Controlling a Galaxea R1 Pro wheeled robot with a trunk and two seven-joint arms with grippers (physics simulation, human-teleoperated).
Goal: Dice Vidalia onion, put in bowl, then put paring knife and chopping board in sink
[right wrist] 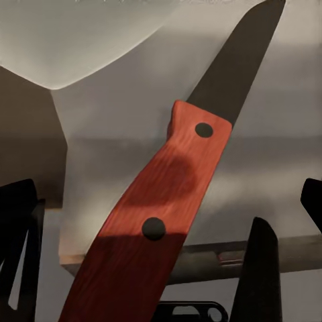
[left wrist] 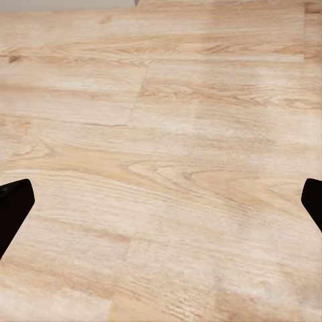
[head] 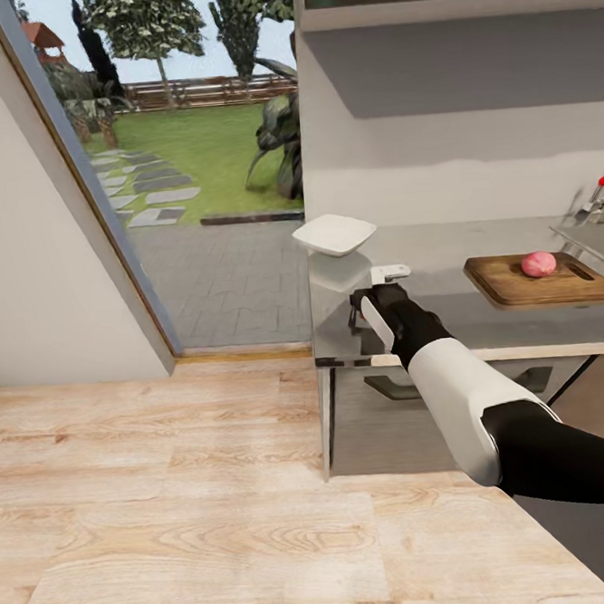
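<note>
Three views, starting with the head one. From here the onion (head: 538, 264) sits whole on the board (head: 541, 280), which lies on the countertop (head: 443, 245) toward the tap end, with the sink (head: 597, 238) just past it at the frame's edge. The bowl (head: 335, 234) stands near the counter's other end, well apart from the board and with nothing showing in it. The right gripper (head: 380, 287) hovers low over the counter between bowl and board, closer to the bowl; the knife cannot be made out under it in this view.

Left wrist view: plank floor (left wrist: 161, 134), with the dark tips of the left gripper (left wrist: 161, 201) at the two side edges, so the jaws are spread wide and hold nothing.

Right wrist view: the knife (right wrist: 168, 201) lies flat on the steel (red handle with two rivets, dark blade pointing away). The right gripper's fingers (right wrist: 258, 268) stand on either side of the handle, spread and not yet closed on it.

As I judge it, the onion's trip out of the sink is done. Left to do: grasping the knife, dicing, filling the bowl, and putting knife and board in the sink.
</note>
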